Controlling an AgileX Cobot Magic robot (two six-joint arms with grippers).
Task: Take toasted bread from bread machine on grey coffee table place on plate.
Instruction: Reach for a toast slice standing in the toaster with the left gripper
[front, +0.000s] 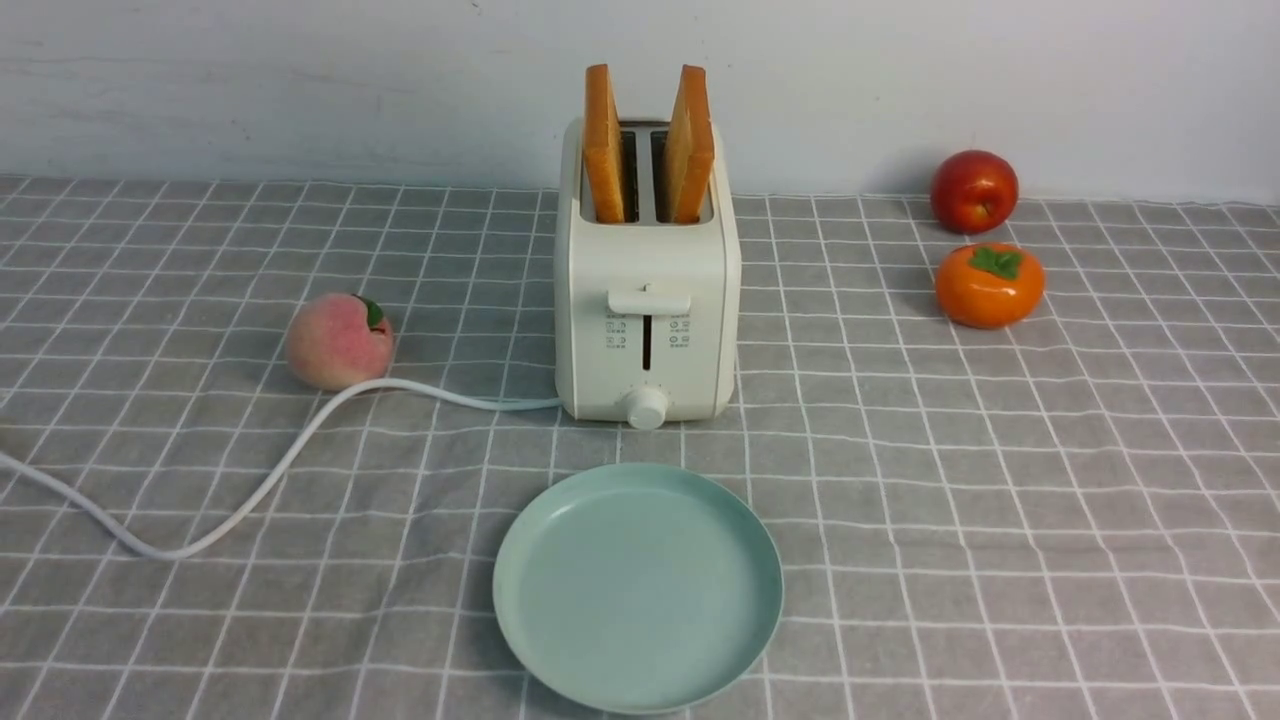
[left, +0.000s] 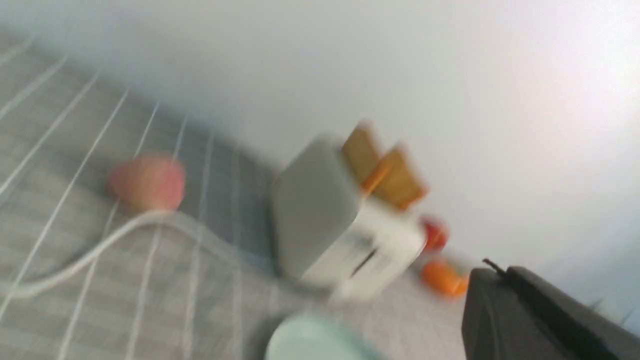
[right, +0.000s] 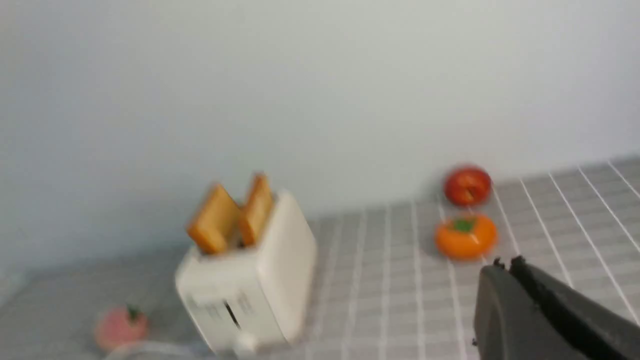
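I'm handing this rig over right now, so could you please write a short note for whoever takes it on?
Grippers: the left gripper and the right gripper are both shut and empty. Both are back from the toaster, and neither arm shows in the front view.
Things: the left slice and the right slice stand upright in the toaster's slots. The plate is bare, on the table just in front of the toaster.
Done: nothing yet.
Left: open a gripper, lift out each slice and lay it on the plate.
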